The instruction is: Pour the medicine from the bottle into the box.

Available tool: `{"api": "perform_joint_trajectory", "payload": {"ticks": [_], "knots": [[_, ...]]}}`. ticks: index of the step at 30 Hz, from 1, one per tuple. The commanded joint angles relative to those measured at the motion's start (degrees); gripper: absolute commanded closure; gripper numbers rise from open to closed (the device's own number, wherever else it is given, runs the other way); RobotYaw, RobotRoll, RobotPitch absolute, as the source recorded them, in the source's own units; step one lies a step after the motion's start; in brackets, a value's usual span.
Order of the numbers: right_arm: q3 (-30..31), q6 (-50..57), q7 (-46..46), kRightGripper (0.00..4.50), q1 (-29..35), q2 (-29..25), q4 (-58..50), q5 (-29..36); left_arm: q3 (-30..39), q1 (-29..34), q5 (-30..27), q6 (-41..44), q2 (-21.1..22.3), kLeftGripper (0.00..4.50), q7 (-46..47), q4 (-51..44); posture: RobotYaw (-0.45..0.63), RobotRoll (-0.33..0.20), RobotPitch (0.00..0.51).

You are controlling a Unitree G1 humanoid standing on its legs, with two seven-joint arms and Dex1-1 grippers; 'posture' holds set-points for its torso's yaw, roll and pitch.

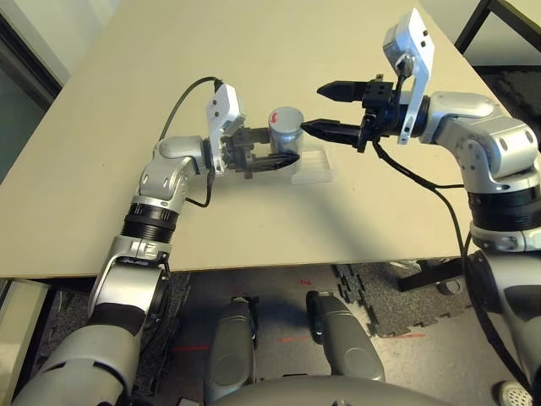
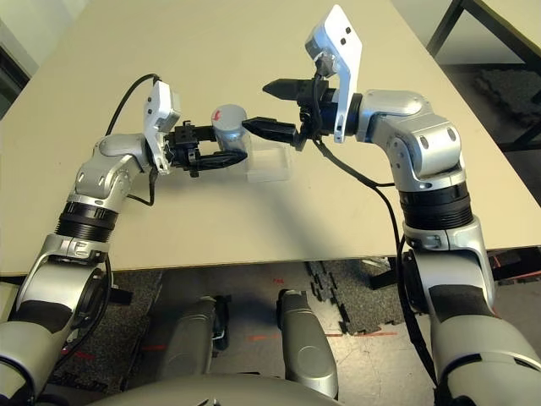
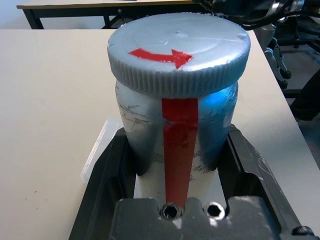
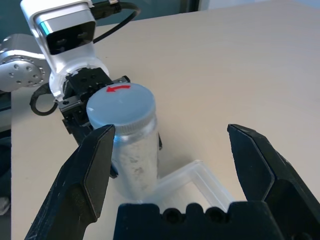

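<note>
The silver-grey bottle [image 1: 286, 131] stands upright just above the table, its grey cap [image 3: 177, 50] with a red arrow still on. My left gripper [image 1: 279, 150] is shut on the bottle's body from the left, and a red strip runs down the side between the fingers [image 3: 107, 170]. The clear box [image 1: 311, 165] lies on the table right next to the bottle, on its right. My right gripper [image 1: 313, 107] hangs open over the box, one fingertip close to the cap's side and not touching it. The medicine is hidden inside the bottle.
The beige table [image 1: 127, 127] stretches wide to the left and far side. Its front edge runs just below the arms, with dark foam floor mats [image 1: 372, 283] beyond it. A black table leg [image 1: 473, 25] stands at the far right.
</note>
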Motion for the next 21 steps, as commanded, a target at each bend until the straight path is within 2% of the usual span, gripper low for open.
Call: {"api": "perform_joint_trajectory", "payload": {"ticks": [1, 7, 11, 14, 21], "knots": [[-0.8, 0.3, 1.0, 0.0, 0.7, -1.3, 0.0, 0.8, -0.2, -0.3, 0.5, -0.6, 0.1, 2.05, -0.7, 0.5, -0.13, 0.0, 0.158], [-0.2, 5.4, 3.5, 0.0, 0.5, -2.4, -4.1, 4.8, -0.1, -0.8, 0.6, -0.9, 0.1, 2.05, -0.7, 1.3, -0.13, 0.0, 0.158], [0.5, 8.5, 2.6, 0.0, 0.3, -1.0, -7.1, 7.2, -0.2, -1.1, 0.6, -0.9, 0.0, 2.05, -0.7, 1.5, -0.13, 0.0, 0.159], [1.8, 7.8, 1.9, 0.0, 0.1, 0.2, -7.1, 6.4, -0.3, -1.1, 0.6, -0.8, -0.2, 2.05, -0.6, 1.4, -0.13, 0.0, 0.159], [6.2, 3.2, -0.3, 0.0, -3.7, 2.6, -1.5, 0.0, -0.6, -1.4, 0.7, -0.9, -0.5, 2.05, -0.6, 1.5, -0.12, 0.0, 0.158]]}}
